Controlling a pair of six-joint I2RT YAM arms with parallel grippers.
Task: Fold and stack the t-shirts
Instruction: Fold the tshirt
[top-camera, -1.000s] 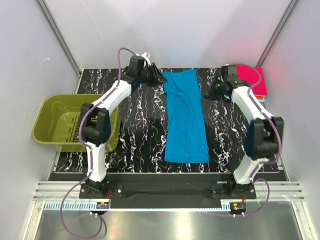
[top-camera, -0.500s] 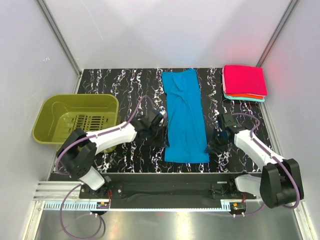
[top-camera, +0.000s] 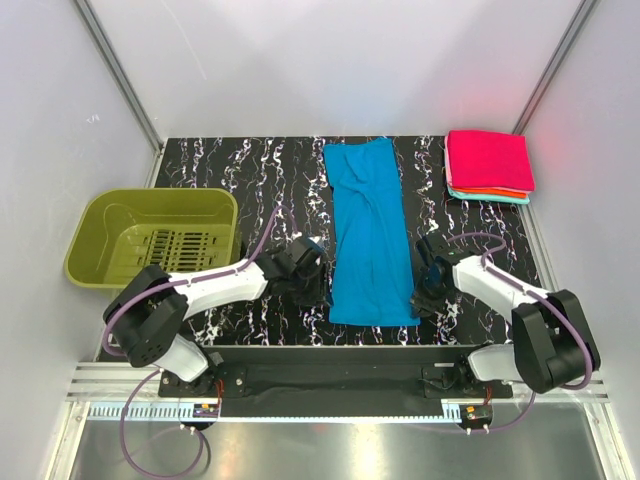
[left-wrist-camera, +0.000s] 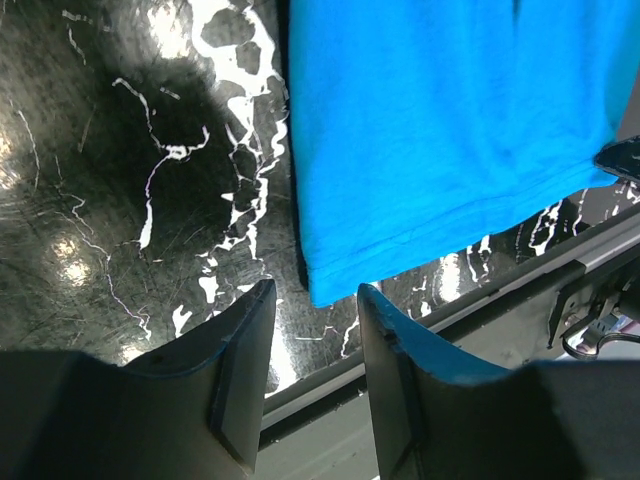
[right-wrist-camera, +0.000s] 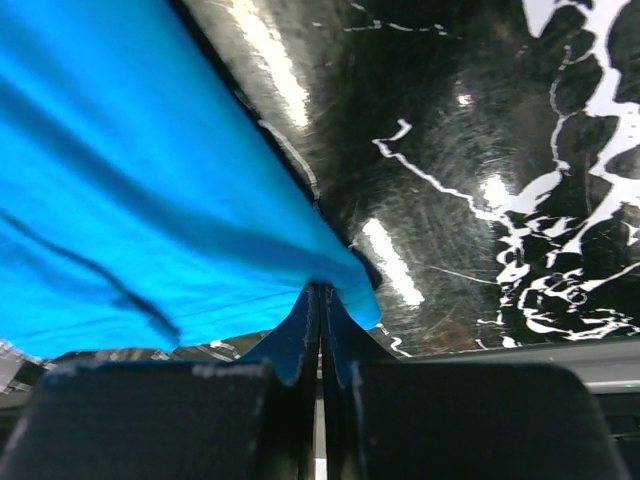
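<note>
Blue shirt (top-camera: 372, 235) lies flat as one long folded strip, right of the basket (top-camera: 150, 245). Left gripper (left-wrist-camera: 315, 296) sits low at its near-left corner, jaws apart, nothing in them. Right gripper (right-wrist-camera: 320, 292), low too, is pinched shut on the near-right corner.

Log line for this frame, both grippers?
left gripper: open at blue t-shirt near corner | right gripper: shut on blue t-shirt | folded stack: far right
</note>
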